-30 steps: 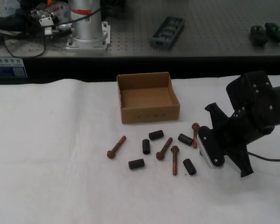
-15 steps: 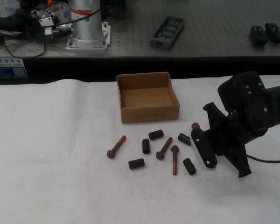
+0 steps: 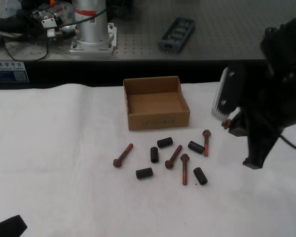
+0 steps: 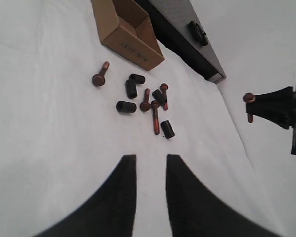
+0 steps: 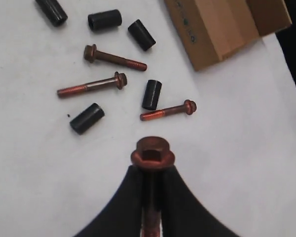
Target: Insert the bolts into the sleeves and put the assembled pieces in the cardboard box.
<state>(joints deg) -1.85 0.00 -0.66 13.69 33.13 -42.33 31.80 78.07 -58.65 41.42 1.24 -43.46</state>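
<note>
My right gripper [image 5: 152,170] is shut on a rusty bolt [image 5: 152,157], head outward, held above the white cloth; the high view has it raised at the right [image 3: 231,123]. Below it lie bolts [image 5: 91,85] and several short black sleeves [image 5: 151,94]. In the high view they are scattered in front of the open cardboard box [image 3: 158,121]: bolts [image 3: 123,154] [image 3: 184,168] [image 3: 206,142], sleeves [image 3: 165,142] [image 3: 144,173]. My left gripper [image 4: 150,159] is open with nothing in it, well back from the pile [image 4: 156,118]; its dark tip [image 3: 7,227] shows at the near left corner.
A white cloth [image 3: 54,148] covers the bench. Behind it, on a perforated table, stand a metal post [image 3: 91,24], a dark slotted tray [image 3: 176,32] and two black objects [image 3: 283,34]. The left half of the cloth is bare.
My right arm has risen from low over the cloth beside the pile and swung back to the right, with the bolt in its fingers. The left gripper's tip has come into the high view.
</note>
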